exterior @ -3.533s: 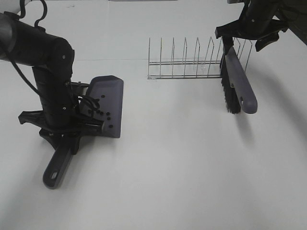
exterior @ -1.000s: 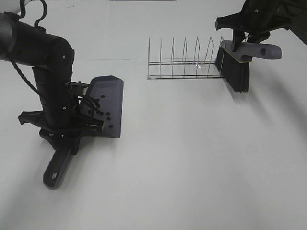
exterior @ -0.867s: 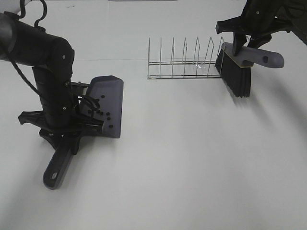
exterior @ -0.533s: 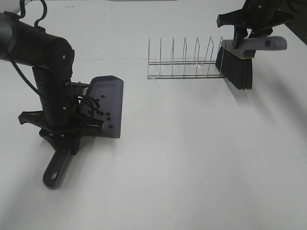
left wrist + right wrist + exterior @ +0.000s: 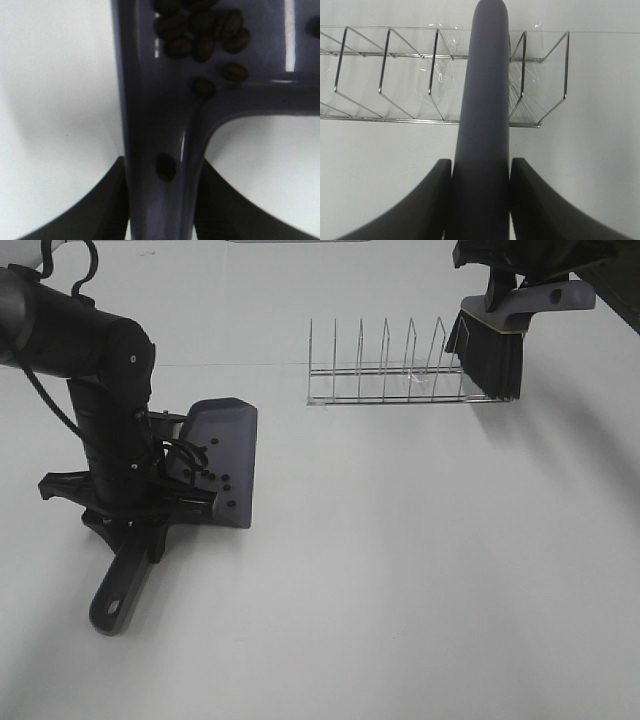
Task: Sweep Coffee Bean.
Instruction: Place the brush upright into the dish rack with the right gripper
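Got the left pincer (image 5: pixel 162 200) clamped tight on the dustpan (image 5: pixel 222 445) by its handle, with the pan resting on the tabletop (image 5: pixel 400 580) by the look of it. Seeing the coffee bean (image 5: pixel 200 30) lot already inside the pan, bunched near the root of the handle, plus one stray down in the handle groove. Can't spot any loose on the tabletop from the high view.

Over on the other side, got the right pincer (image 5: pixel 480 200) closed around the brush (image 5: pixel 492 350) handle, with bristles hanging down, up by the right-hand end of the wire rack (image 5: pixel 385 375) and well apart from the dustpan. Hard to tell about any contact between bristles and wires.

Looks like sweeping proper done, so probably on the put-the-brush-away step. Next up, at a guess: line the brush up with a slot at the rack end, lower gently, avoid snagging bristles on the wires, then let go. Also worth holding the pan level meanwhile, or risk rolling beans out over the lip.
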Controlling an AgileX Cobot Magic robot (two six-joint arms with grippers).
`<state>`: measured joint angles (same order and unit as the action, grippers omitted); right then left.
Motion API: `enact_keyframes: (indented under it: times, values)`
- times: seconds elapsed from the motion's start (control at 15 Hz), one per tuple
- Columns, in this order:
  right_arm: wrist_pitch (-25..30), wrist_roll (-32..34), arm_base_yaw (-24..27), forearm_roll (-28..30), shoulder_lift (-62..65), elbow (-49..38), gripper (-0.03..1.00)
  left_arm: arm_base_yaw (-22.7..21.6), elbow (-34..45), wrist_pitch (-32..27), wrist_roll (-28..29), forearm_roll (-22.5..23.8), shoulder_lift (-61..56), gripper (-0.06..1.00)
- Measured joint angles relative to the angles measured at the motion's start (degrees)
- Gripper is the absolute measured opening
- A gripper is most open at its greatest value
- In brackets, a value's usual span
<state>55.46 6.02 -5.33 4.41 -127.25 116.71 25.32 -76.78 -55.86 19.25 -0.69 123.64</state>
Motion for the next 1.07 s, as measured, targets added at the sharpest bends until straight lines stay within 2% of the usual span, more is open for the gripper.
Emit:
enact_keyframes:
  times: [0.33, 0.73, 0.93, 1.07]
  values:
    - [-0.9, 1.0, 0.0, 0.8, -3.0, -0.2, 0.27, 0.0, 0.0, 0.1, 0.0, 0.0, 0.0, 0.32]
    - [4.1, 1.0, 0.0, -0.2, -4.8, -0.2, 0.28, 0.0, 0.0, 0.1, 0.0, -0.1, 0.0, 0.32]
    - [4.9, 1.0, -0.1, -0.4, -4.8, -0.2, 0.41, 0.0, 0.0, 0.1, 0.0, -0.2, 0.0, 0.32]
    - [5.0, 1.0, -0.1, -0.6, -4.8, -0.2, 0.44, 0.0, 0.0, 0.1, 0.0, -0.2, 0.0, 0.32]
